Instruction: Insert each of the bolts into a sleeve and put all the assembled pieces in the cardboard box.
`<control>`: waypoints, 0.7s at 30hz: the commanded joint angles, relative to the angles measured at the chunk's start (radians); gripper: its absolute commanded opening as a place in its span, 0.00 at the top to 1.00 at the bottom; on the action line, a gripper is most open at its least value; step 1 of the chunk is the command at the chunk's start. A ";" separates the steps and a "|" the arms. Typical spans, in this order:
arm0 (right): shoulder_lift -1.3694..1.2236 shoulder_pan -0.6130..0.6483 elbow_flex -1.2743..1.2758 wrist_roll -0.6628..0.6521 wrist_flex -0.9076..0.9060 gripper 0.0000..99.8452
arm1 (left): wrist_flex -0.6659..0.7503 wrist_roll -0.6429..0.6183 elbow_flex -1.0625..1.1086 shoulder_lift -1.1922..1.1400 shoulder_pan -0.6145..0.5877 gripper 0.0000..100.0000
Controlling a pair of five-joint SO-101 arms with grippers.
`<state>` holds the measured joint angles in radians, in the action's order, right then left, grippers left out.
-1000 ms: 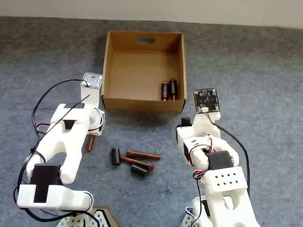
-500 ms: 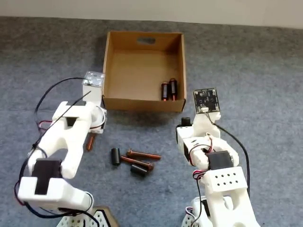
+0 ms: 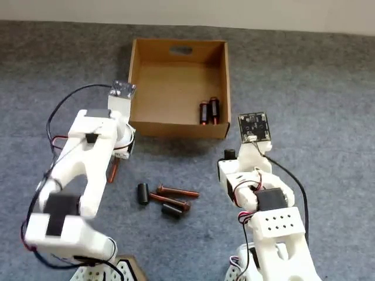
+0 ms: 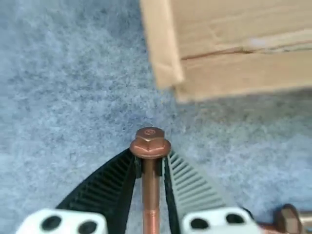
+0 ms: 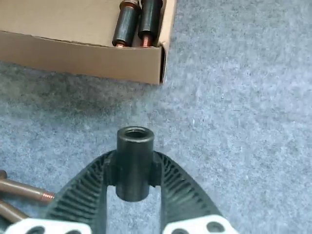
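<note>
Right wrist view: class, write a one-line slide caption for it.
Right gripper holds a black sleeve above grey carpet, near the cardboard box with two assembled pieces inside.

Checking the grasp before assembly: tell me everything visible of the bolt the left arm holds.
The bolt is copper-coloured, with a flanged hex head and slim shank. The ribbed jaws of the left gripper are shut on the shank below the head. It is over grey carpet, near the cardboard box's corner.

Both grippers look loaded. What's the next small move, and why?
Probably bring the left gripper, shut on a bolt, toward the right gripper, and line the bolt up with the open bore of the sleeve held there. Both pieces are gripped but apart, so joining them seems next.
</note>
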<state>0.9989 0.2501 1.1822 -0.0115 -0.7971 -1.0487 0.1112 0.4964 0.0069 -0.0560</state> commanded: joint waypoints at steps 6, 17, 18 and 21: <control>0.007 0.007 -0.036 0.011 0.036 0.99 | -0.012 0.003 0.067 0.504 0.136 0.99; -0.002 0.005 -0.107 0.009 0.369 0.99 | 0.264 0.002 0.038 0.700 0.252 0.99; -0.004 0.005 -0.105 0.009 0.418 0.99 | 0.282 0.000 0.021 0.708 0.254 0.99; -0.004 0.018 -0.081 0.009 0.567 0.99 | 0.358 -0.083 -0.030 0.722 0.249 0.99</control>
<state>0.9989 0.2501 1.1316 -0.0115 -0.3782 -0.7741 0.0928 0.5485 0.6805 0.1864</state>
